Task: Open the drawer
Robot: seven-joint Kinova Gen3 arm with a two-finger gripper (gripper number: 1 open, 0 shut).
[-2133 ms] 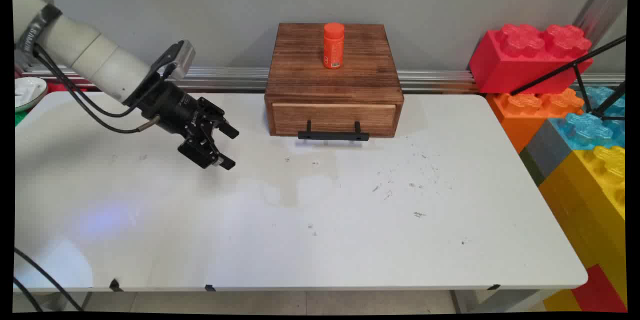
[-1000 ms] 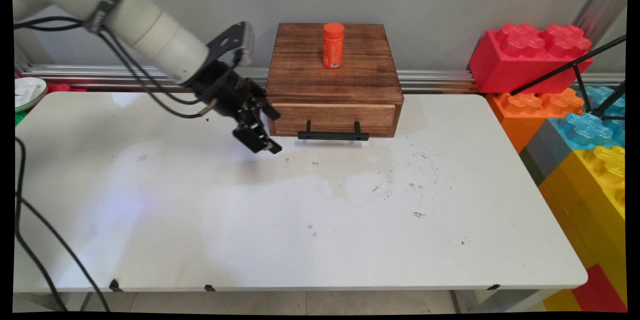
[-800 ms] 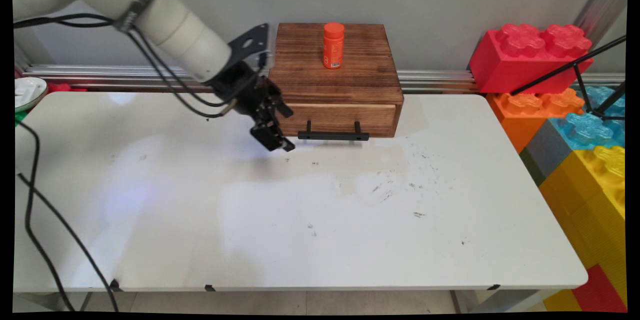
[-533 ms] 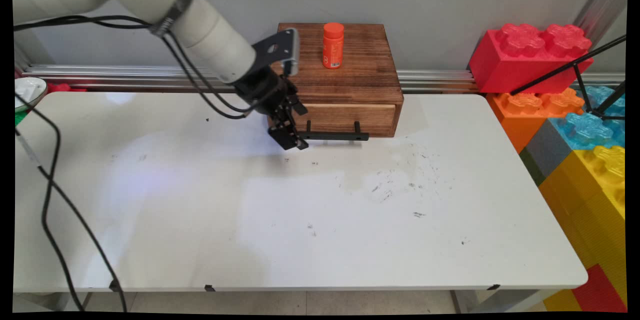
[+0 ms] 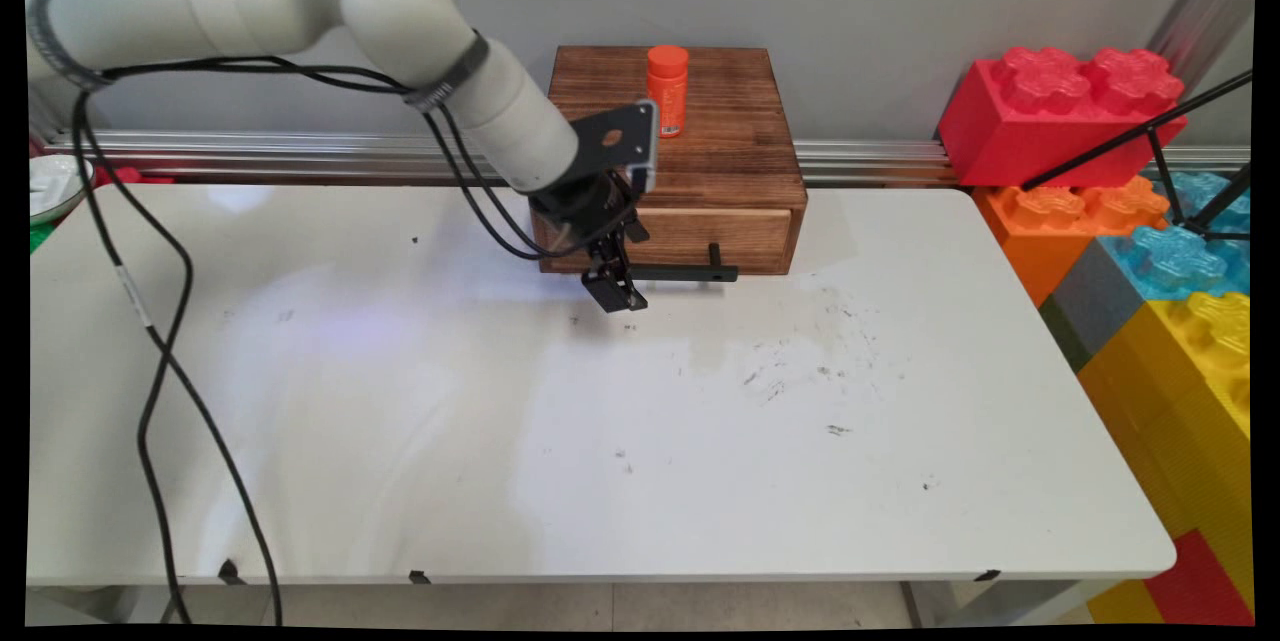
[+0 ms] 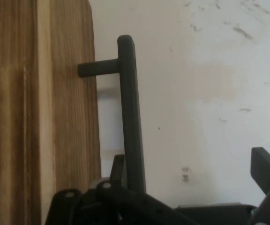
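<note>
The black bar handle [image 5: 680,272] [image 6: 131,117] of the brown wooden drawer box [image 5: 668,161] [image 6: 36,112] ran between the jaws of the black two-finger gripper [image 5: 612,283] [image 6: 191,187]. The jaws stood wide apart: one finger [image 6: 117,171] lay between handle and drawer front, the other [image 6: 266,171] well clear on the far side. An orange cylindrical bottle [image 5: 667,90] stood upright on the box top. The box sat at the rear edge of the white bench [image 5: 600,441] [image 6: 210,93].

white table [image 5: 700,481], wooden drawer box [image 5: 700,171] (closed)
</note>
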